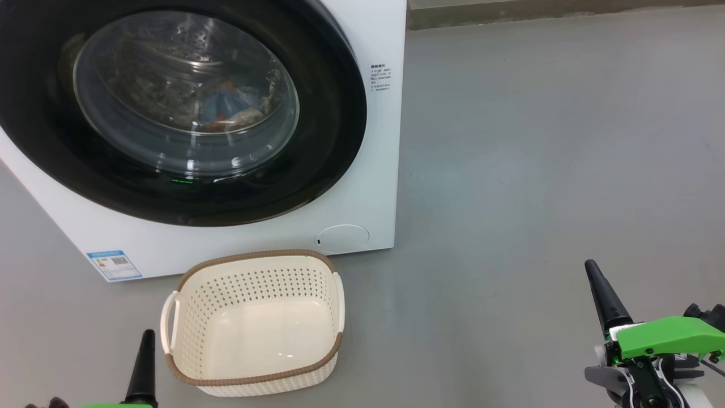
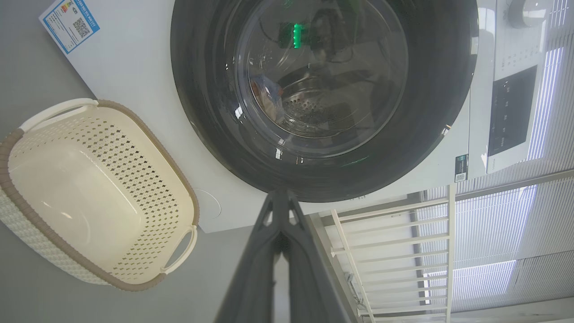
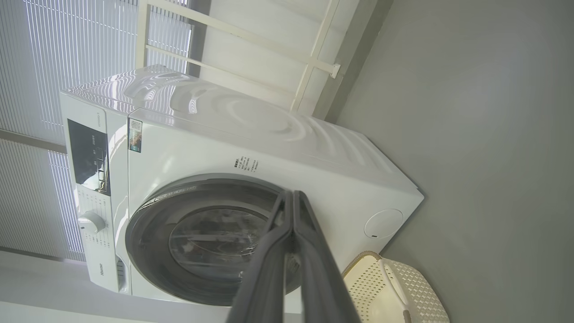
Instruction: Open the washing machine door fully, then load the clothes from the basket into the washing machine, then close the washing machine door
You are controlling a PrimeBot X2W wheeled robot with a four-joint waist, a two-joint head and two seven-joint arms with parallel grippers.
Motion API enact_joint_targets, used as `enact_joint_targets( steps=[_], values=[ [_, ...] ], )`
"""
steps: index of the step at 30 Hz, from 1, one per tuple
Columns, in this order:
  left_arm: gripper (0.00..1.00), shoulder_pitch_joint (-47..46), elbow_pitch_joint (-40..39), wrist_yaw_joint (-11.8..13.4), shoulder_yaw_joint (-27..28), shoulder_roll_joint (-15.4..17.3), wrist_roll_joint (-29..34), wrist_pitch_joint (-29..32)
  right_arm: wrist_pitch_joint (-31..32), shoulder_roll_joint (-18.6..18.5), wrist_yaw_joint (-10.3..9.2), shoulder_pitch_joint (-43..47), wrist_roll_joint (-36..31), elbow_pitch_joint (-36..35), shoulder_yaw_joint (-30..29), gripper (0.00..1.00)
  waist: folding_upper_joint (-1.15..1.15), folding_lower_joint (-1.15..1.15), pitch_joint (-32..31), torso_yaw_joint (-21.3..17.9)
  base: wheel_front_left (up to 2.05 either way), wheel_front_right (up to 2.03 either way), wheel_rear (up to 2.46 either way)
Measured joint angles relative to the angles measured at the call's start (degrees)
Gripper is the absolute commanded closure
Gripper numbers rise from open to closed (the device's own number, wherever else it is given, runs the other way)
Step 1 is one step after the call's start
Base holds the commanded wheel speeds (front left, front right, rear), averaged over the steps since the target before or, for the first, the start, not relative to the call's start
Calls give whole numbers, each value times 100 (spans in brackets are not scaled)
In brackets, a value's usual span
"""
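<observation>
Resting on grey floor (image 1: 538, 170), basket (image 1: 255, 283) fronts washing machine (image 1: 376, 170).

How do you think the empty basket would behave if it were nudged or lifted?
The basket looks like thin perforated plastic and holds nothing, so it is probably light. On the smooth floor it would likely slide rather than tip, its base being broad. Its walls may flex.

White washing machine (image 1: 170, 243), glossy black door (image 1: 331, 130) with clear glass in the middle. Behind the glass, blue clothes (image 1: 226, 105) with some orange-brown. Cream-white basket (image 1: 260, 283), pattern of small holes, brown woven-look rim. Blue label (image 1: 113, 265). Plain grey floor (image 1: 538, 170).
</observation>
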Motion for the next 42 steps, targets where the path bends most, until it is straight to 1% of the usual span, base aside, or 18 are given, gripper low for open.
enact_joint_targets(
  steps=[29,31,42],
  values=[
    [100,-93,-58,0,105,-91,-1424,477,477,238,-9,92,1213,-96,-599,100,0,0,-1,147,0,0,0],
    [100,-117,-62,0,112,-96,-1468,477,487,255,-9,93,1348,-99,-628,100,0,0,-2,151,0,0,0],
    [100,-121,-64,0,113,-105,-1483,477,488,268,-9,94,1354,-99,-662,100,0,0,-2,151,0,0,0]
  ],
)
